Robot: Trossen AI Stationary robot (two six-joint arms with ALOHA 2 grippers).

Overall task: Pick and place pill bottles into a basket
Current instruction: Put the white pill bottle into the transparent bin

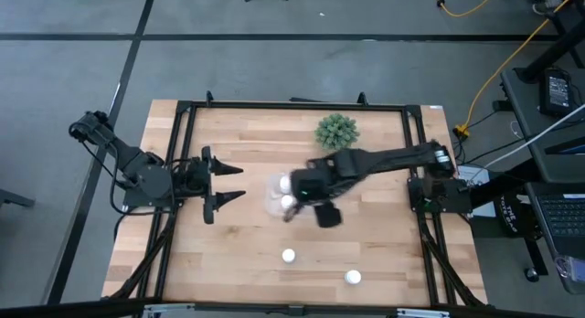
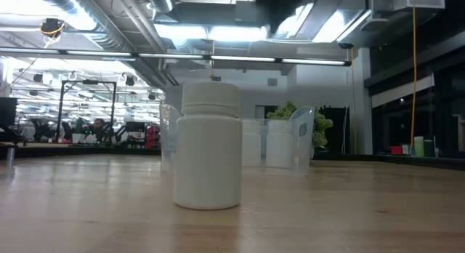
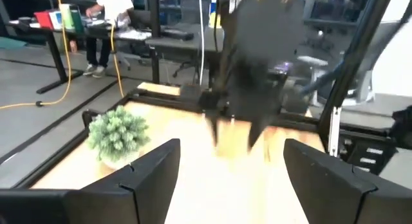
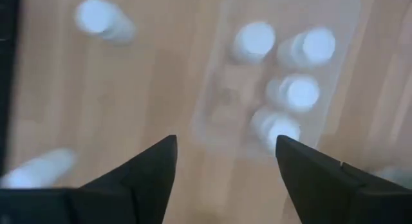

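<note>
Right gripper (image 4: 225,161) hovers above the basket (image 4: 219,114), fingers apart and empty; four pill bottles (image 4: 301,93) sit inside. Left gripper (image 1: 228,183) waits, fingers apart.

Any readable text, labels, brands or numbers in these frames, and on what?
None can be read.
Nearest pill bottle: plain white side, no label showing.
Bottles in the basket: only blank white caps show.
Plant: no tag.
Screens on the desks beside the table: too small to read.
Items on the background desk: too blurred.
</note>
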